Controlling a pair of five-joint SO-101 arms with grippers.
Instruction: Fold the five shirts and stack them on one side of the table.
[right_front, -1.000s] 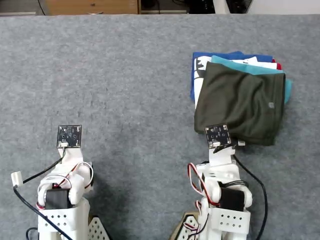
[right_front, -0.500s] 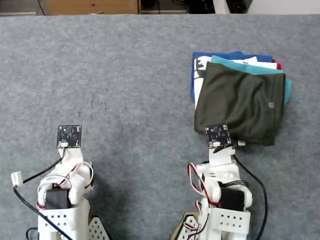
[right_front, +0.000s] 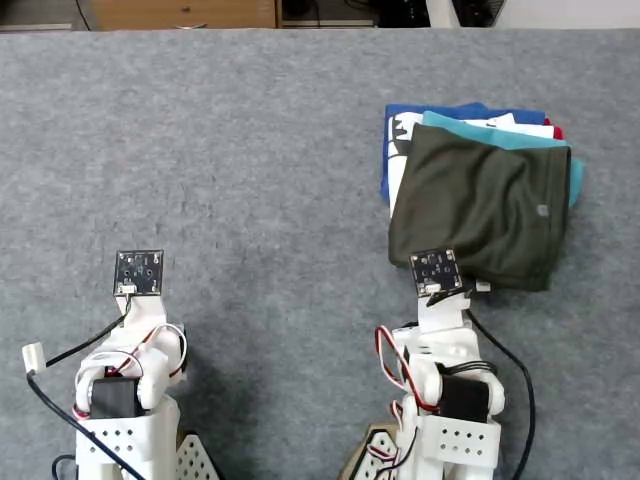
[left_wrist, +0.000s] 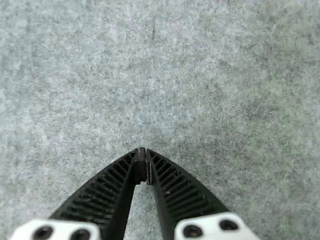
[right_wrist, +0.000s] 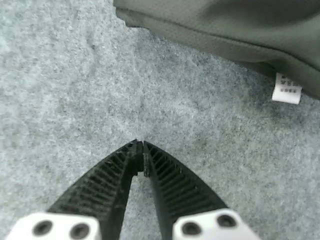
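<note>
Beneath the olive shirt (right_front: 480, 205), other shirts (right_front: 398, 128) mostly hidden.

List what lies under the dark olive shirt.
Beneath the olive shirt, edges of a teal shirt, a white shirt, a blue shirt and a red sliver stick out. Their covered parts and folds are hidden.

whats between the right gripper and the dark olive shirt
Bare grey table cover, as the right wrist view shows: nothing lies between the shut right gripper and the folded edge of the olive shirt.
</note>
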